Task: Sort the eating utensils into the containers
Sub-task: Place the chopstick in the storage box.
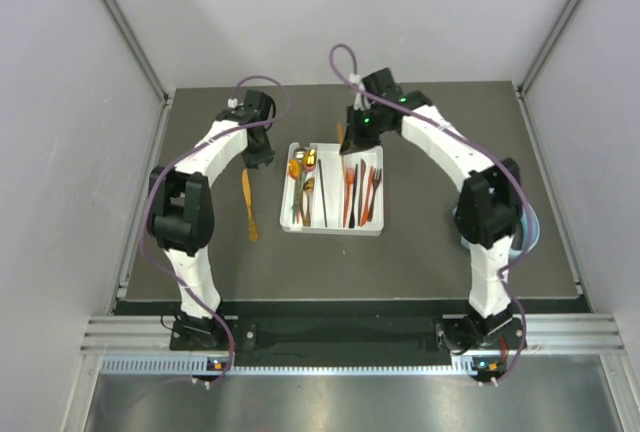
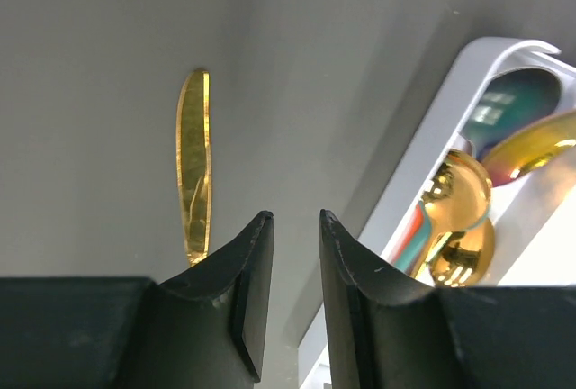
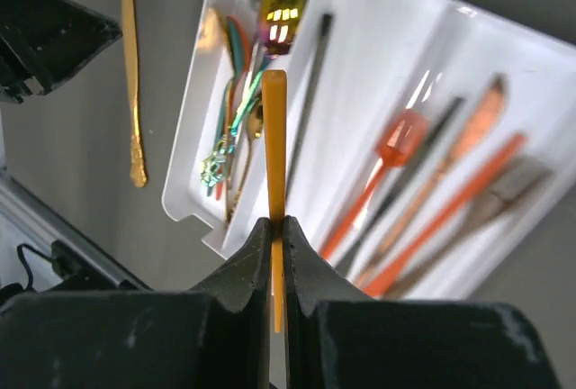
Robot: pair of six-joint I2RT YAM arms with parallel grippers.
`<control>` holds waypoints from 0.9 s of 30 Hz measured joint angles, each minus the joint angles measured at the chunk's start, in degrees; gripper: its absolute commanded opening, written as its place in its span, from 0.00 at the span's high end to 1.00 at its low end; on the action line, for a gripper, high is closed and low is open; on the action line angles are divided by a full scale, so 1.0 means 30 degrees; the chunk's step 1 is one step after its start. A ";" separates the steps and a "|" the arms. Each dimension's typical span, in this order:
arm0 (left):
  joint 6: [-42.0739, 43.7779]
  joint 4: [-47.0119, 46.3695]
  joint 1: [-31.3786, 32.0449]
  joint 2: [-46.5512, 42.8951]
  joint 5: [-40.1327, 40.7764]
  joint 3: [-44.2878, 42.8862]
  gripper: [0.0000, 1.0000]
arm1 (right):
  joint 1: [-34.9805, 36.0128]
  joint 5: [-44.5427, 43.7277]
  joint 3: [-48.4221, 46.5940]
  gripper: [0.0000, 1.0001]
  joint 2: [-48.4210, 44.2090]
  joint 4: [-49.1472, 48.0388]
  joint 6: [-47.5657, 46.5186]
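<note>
1. Dark grey table [image 1: 430,252], lower centre of the overhead view, with both arm bases along the bottom edge.
2. Slim gold metal knife [image 1: 249,207], flat on the table at left centre, just left of the tray and not touching it.
3. White rectangular plastic tray [image 1: 330,229] with long divided compartments, centre of frame. Shiny gold spoons [image 2: 459,200] in the leftmost compartment, a thin black stick [image 3: 310,92] in the next, orange and red utensils [image 1: 351,197] towards the right.
4. Left gripper [image 2: 295,220], above bare table between knife and tray; jaws parted by a narrow gap, nothing between them.
5. Right gripper [image 3: 277,227], upper centre overhead, by the tray's far end; clamped tight on a thin orange utensil [image 3: 274,137], seen edge-on above the tray.
</note>
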State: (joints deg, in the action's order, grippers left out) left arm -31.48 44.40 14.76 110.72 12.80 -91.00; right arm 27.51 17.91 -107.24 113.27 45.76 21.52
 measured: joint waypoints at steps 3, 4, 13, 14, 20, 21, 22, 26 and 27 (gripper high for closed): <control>-0.0153 0.0095 -0.0291 -0.0189 0.0117 0.0277 0.67 | 0.0976 0.0925 -0.0583 1.00 0.2106 -0.0583 0.0554; -0.0189 0.0138 -0.0372 -0.0284 0.0160 0.0430 0.67 | 0.1239 0.1151 -0.0612 1.00 0.2732 -0.0583 0.0729; -0.0270 0.0291 -0.0583 -0.1158 0.0495 0.1319 0.68 | 0.1741 0.1428 -0.0838 1.00 0.5093 -0.0466 0.1596; -0.0270 0.0291 -0.0583 -0.1188 0.0495 0.1362 0.68 | 0.1741 0.1348 -0.1078 1.00 0.5173 -0.0430 0.1683; -0.0262 0.0299 -0.0590 -0.1217 0.0495 0.1501 0.68 | 0.1749 0.1078 -0.2433 1.00 0.5960 -0.0255 0.1770; -0.0262 0.0299 -0.0590 -0.1217 0.0495 0.1515 0.68 | 0.1763 0.1049 -0.2433 1.00 0.6091 -0.0153 0.1770; -0.0262 0.0299 -0.0590 -0.1217 0.0503 0.1537 0.68 | 0.1763 0.0998 -0.2433 1.00 0.6237 -0.0109 0.1770; -0.0262 0.0342 -0.0590 -0.1246 0.0568 0.1661 0.68 | 0.1778 0.0823 -0.2565 1.00 0.7227 0.0087 0.1749; -0.0262 0.0357 -0.0590 -0.1260 0.0605 0.1705 0.67 | 0.1778 0.0772 -0.2623 0.99 0.7497 0.0182 0.1727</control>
State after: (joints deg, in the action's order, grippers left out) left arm -32.27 45.47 12.99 106.94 14.61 -85.89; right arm 32.84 20.23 -115.11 135.76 46.30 26.70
